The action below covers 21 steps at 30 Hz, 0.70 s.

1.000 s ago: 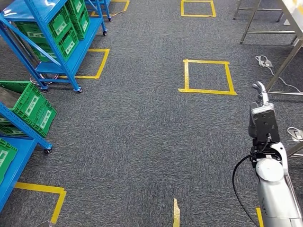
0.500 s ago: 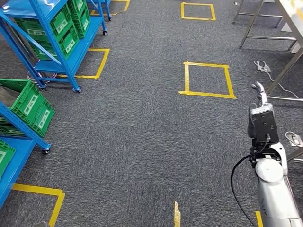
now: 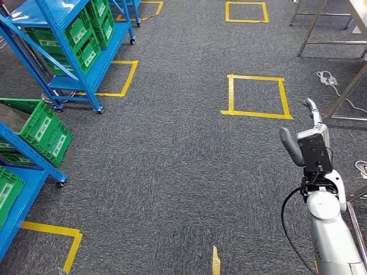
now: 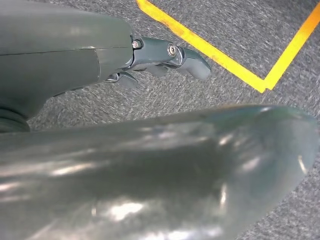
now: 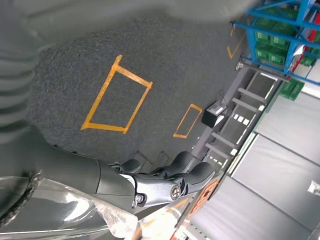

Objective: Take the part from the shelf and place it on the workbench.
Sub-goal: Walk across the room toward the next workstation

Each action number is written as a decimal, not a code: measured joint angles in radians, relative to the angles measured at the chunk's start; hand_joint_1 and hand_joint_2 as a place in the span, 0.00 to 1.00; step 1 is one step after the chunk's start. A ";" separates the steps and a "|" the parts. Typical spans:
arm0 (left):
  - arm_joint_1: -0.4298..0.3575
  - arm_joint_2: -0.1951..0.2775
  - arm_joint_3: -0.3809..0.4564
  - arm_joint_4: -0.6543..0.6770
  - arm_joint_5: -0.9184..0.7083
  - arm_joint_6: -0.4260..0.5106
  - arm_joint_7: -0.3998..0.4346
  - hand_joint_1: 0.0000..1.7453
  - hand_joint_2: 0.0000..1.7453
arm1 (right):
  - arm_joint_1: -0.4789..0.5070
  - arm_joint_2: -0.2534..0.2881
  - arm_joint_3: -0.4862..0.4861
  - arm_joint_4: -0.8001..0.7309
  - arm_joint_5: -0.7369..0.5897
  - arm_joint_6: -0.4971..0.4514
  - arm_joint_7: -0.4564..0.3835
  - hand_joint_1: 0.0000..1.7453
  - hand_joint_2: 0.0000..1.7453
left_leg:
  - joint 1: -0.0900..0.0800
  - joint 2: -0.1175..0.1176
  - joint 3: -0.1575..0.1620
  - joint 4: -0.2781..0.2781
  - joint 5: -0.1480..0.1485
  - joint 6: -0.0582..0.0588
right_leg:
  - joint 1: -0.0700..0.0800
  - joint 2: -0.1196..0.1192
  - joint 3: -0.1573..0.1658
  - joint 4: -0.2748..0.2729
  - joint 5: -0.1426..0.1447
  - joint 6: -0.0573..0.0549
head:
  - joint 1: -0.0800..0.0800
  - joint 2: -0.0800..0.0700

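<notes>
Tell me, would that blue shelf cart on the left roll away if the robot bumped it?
Probably it would roll. The blue shelf cart stands on small caster wheels, and no brake shows. The carpet looks rough, so it may not travel far. Several green crates sit on it, which likely add weight and make it harder to start moving or tip.

Right arm (image 3: 331, 235): silver casing, black wrist module, looped black cable. Right hand (image 3: 303, 140): grey thumb. Left hand (image 4: 166, 55): dark grey-green fingers with visible screws.

Left hand (image 4: 113, 65) hangs over grey carpet (image 4: 234, 30), dark fingers (image 4: 170, 52) extended near yellow floor tape (image 4: 226, 62).
</notes>
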 joint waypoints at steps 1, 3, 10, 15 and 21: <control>0.000 -0.001 0.000 0.000 -0.001 0.000 0.000 0.00 0.00 | 0.000 0.000 0.003 0.000 0.004 -0.002 0.000 0.00 1.00 | 0.001 0.000 -0.027 0.052 -0.014 -0.001 | 0.001 -0.007 0.001 0.000 -0.001 -0.001 | 0.000 0.000; 0.001 -0.001 0.000 0.000 -0.002 0.000 0.000 0.00 0.00 | -0.001 0.000 0.007 0.001 0.010 -0.005 0.000 0.00 1.00 | 0.002 0.004 -0.032 0.054 0.012 0.001 | 0.003 -0.023 0.005 0.000 -0.004 -0.003 | 0.000 0.000; -0.008 -0.002 0.000 0.000 -0.004 -0.001 0.002 0.00 0.00 | -0.014 0.001 0.016 0.001 0.016 -0.010 0.000 0.00 1.00 | -0.020 0.078 0.083 -0.212 0.117 0.033 | 0.013 -0.088 0.019 0.002 -0.021 0.019 | 0.001 0.000; -0.011 -0.002 0.000 0.000 -0.004 0.000 0.002 0.00 0.00 | -0.015 0.001 0.022 0.004 0.017 -0.011 0.000 0.00 1.00 | -0.009 0.012 0.089 -0.224 0.129 0.054 | 0.001 0.024 -0.072 0.195 -0.123 0.040 | 0.009 0.000; -0.010 -0.004 0.000 0.000 -0.005 -0.001 0.002 0.00 0.00 | -0.014 0.001 0.024 0.008 0.017 -0.011 0.001 0.00 1.00 | -0.006 -0.076 0.092 -0.217 0.126 0.047 | -0.007 0.076 -0.041 0.088 -0.020 0.044 | 0.009 0.000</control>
